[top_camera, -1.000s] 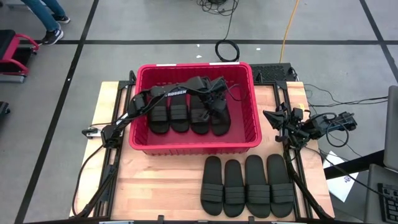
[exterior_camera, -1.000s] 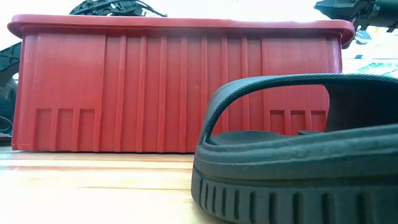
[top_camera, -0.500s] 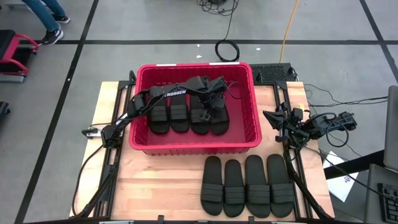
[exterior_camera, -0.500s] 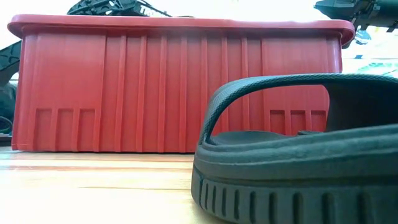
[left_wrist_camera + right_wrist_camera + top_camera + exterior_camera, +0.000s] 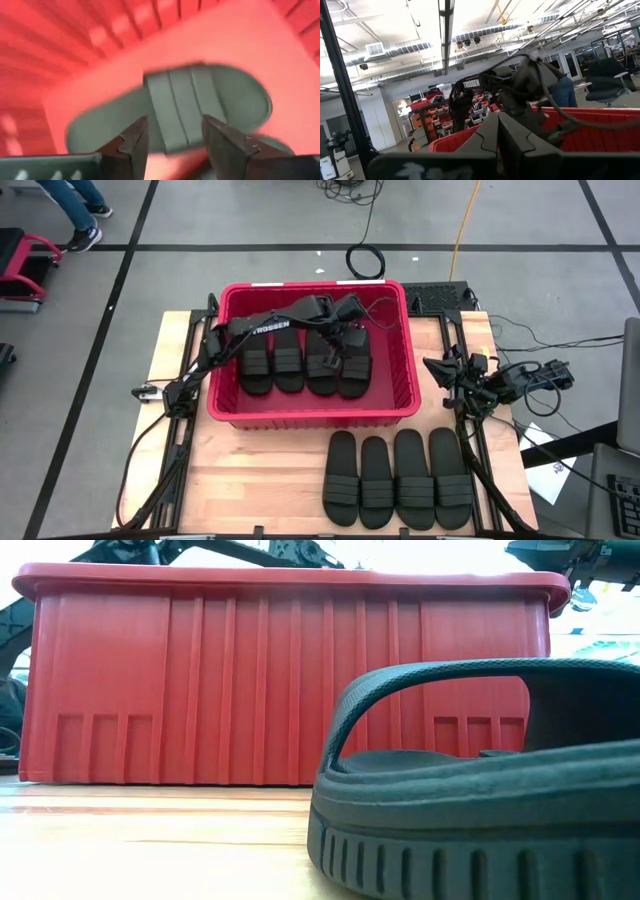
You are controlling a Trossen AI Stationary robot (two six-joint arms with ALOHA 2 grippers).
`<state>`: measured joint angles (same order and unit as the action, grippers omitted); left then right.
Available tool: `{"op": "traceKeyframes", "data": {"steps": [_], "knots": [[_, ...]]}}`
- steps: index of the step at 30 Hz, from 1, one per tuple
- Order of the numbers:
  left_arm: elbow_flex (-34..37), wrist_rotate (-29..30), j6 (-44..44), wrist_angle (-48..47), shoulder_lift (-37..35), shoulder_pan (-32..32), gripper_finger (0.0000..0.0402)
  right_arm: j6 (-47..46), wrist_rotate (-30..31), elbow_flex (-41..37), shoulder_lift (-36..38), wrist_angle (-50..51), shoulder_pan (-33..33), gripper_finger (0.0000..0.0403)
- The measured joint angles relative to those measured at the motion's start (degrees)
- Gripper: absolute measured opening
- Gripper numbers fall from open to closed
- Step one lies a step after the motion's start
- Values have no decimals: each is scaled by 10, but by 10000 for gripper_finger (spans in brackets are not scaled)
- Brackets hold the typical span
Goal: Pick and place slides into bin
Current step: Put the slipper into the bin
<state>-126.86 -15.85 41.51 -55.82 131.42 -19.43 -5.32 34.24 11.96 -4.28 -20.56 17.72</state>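
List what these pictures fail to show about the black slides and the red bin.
- Low view: the red plastic bin wall hides its contents.
- Low view: one matte black rubber slide is cut off by the frame.
- Left wrist view: motion blur smears the slide beyond the open left gripper.

A grey floor (image 5: 250, 220) crossed by dark taped lines surrounds the wooden table (image 5: 260, 480). At twelve o'clock lies a coiled black cable (image 5: 366, 261) beside a yellow cord (image 5: 462, 225). At eleven o'clock stands a person's leg (image 5: 82, 210) near a red cart (image 5: 25, 265). Overhead, exposed ducts (image 5: 410, 47) and strip lights (image 5: 445, 30) cross the ceiling.
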Motion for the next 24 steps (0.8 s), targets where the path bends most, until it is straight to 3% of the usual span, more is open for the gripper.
{"op": "traceKeyframes", "data": {"steps": [4, 9, 16, 21, 24], "knots": [[-1, 3, 30, 54, 1, 26, 123, 0, 0, 0, 0, -2, 0, 0], [-1, -25, 5, 130, 5, 46, 14, 0, 0, 0, 0, -4, 0, 0], [0, -34, -94, 159, 39, 44, 2, 0, 1, 0, 0, -4, 0, 0], [0, 12, -165, 138, 51, 40, 1, 0, 2, 0, 0, -6, 0, 0], [0, 11, -172, 126, 52, 36, 4, -4, 2, 0, 0, -11, 0, 0]]}}
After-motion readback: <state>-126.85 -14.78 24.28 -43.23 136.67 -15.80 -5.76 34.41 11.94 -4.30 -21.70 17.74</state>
